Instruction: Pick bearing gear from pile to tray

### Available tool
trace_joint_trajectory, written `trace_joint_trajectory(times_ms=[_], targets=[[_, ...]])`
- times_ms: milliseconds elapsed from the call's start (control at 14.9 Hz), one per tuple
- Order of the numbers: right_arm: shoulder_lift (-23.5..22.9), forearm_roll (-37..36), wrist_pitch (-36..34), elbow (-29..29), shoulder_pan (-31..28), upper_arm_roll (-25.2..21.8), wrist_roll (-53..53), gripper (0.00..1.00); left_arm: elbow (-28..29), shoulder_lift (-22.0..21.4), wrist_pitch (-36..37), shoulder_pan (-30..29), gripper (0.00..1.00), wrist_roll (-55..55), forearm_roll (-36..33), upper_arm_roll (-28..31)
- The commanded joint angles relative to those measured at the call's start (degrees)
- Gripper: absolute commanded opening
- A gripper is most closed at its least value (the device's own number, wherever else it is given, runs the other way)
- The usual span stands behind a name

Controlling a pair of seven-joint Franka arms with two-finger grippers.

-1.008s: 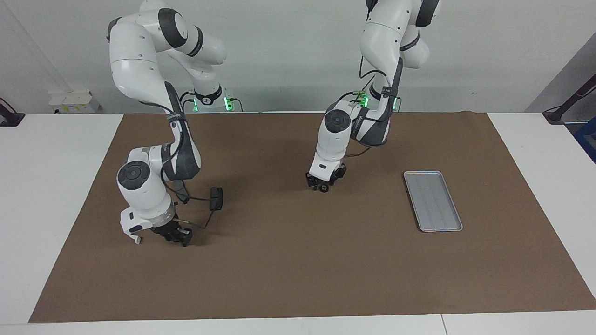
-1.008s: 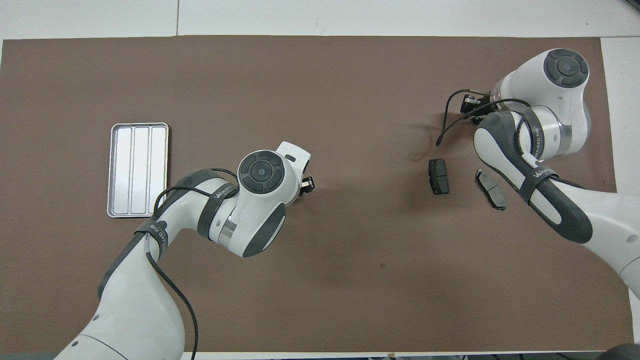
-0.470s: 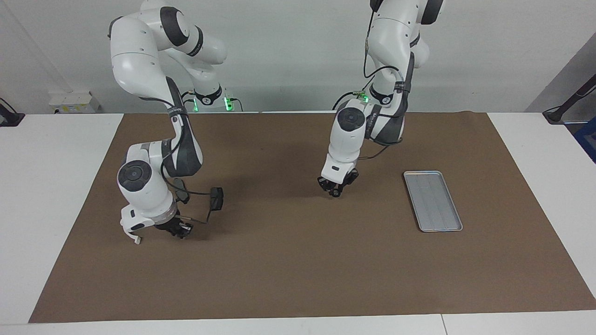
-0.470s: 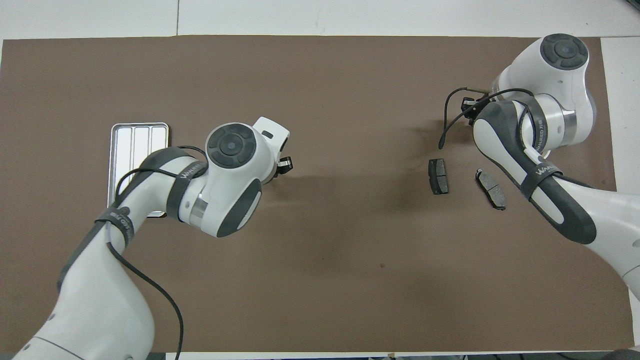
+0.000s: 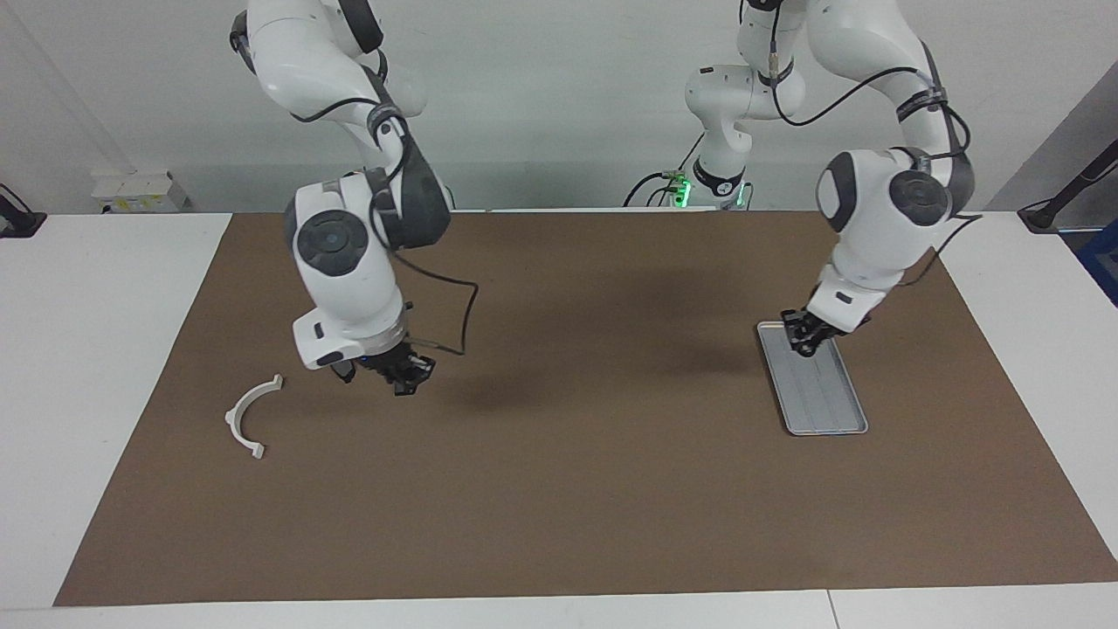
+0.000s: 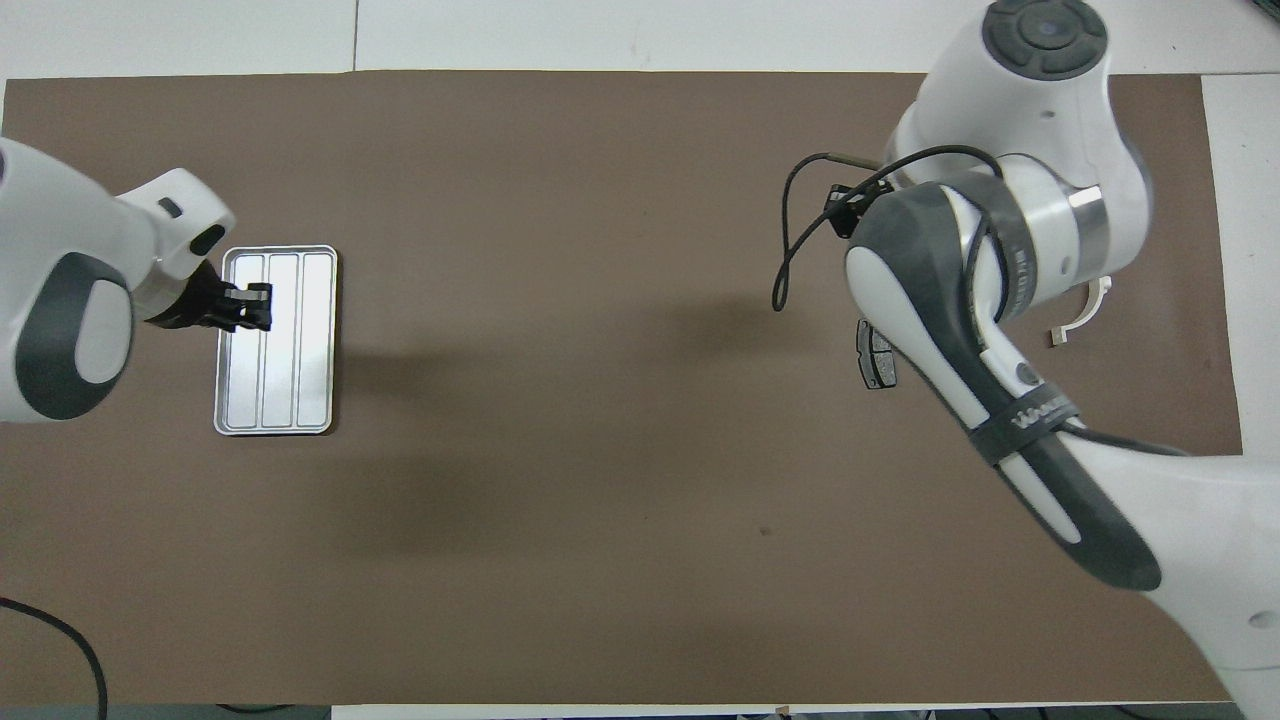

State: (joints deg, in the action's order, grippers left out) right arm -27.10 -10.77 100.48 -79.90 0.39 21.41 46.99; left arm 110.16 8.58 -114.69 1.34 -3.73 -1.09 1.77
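The silver ridged tray lies toward the left arm's end of the table and also shows in the overhead view. My left gripper hangs low over the tray's middle, shut on a small dark part that is barely visible. The pile lies toward the right arm's end: a white half-ring bracket and one dark brake-pad piece partly under the right arm. The second pad and the tiny rings are hidden. My right gripper is raised over the mat beside the pile.
A brown mat covers the table, with white table edge around it. The right arm's cable loops out over the mat. The raised right arm covers much of the pile area in the overhead view.
My left gripper has swung from the table's middle over to the tray. My right gripper has lifted off the mat beside the bracket and moved toward the table's middle, uncovering the bracket.
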Motion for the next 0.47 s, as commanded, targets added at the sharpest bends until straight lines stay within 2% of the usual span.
trace_joint_trajectory(times_ms=[0,134,269,403], targets=[[-0.7,0.7,1.3,0.5,7.0,0.1,15.8,0.00,12.2,-5.1,-7.5,-5.6,0.00,-9.1,-0.4,-1.2],[-1.0,2.1,6.2,0.1,12.2,0.6,24.9,0.00,18.0,-6.8,-14.0,-6.0,0.00,-8.8,-0.4,-1.2],[-2.1,2.1,9.6,-0.3,15.9,0.5,31.7,0.00,21.2,-8.0,-15.1,-5.3,0.00,-7.4,-0.3,-1.2],[-6.0,0.3,13.1,-0.3,19.9,0.2,37.5,0.00,21.6,-8.2,-15.1,-4.0,0.00,-4.3,-0.4,-1.2]])
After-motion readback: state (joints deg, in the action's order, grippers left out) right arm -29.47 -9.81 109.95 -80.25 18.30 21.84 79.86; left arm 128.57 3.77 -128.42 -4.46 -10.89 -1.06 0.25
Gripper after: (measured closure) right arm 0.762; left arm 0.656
